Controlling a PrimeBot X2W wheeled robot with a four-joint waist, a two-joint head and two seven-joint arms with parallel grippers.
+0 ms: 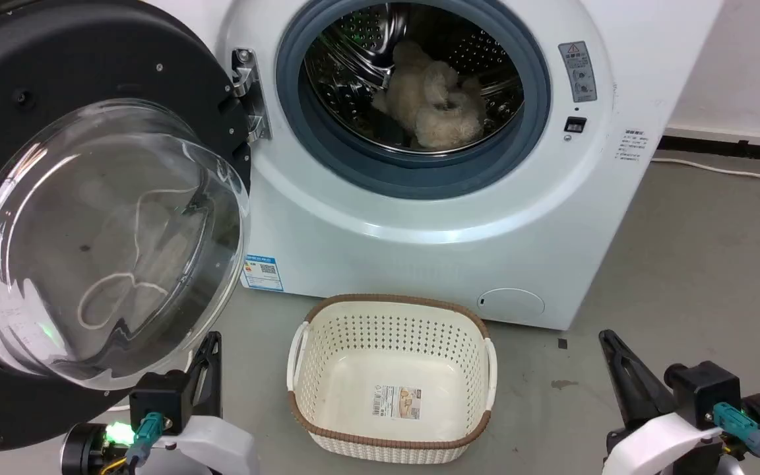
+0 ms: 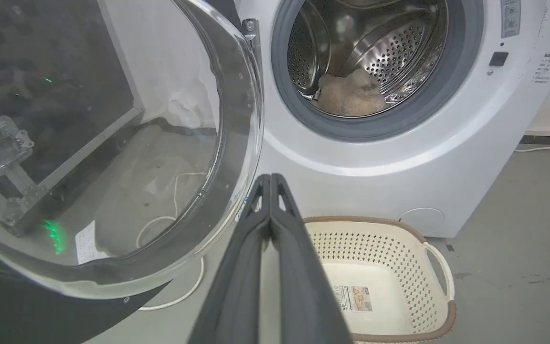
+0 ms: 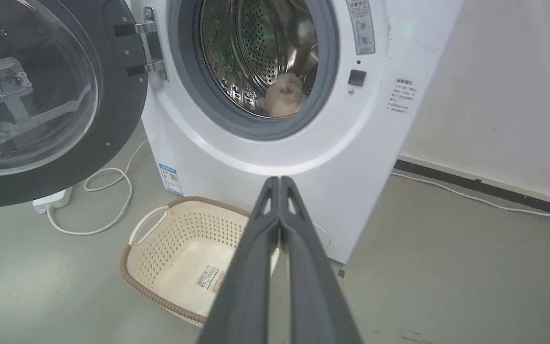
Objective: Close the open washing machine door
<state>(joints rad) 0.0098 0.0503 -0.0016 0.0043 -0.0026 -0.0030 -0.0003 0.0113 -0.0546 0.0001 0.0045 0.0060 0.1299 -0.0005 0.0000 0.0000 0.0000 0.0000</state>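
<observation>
Empty cream basket (image 1: pixel 353 343) on the floor (image 1: pixel 683 264) at my 12, fluffy beige laundry (image 1: pixel 429 105) in the drum (image 1: pixel 353 53) beyond, white cable (image 1: pixel 726 172) at 2.

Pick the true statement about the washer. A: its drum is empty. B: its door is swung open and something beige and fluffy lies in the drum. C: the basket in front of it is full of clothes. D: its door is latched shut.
B: the washing machine door hangs swung out on its hinge, and a beige fluffy item lies in the steel drum.
</observation>
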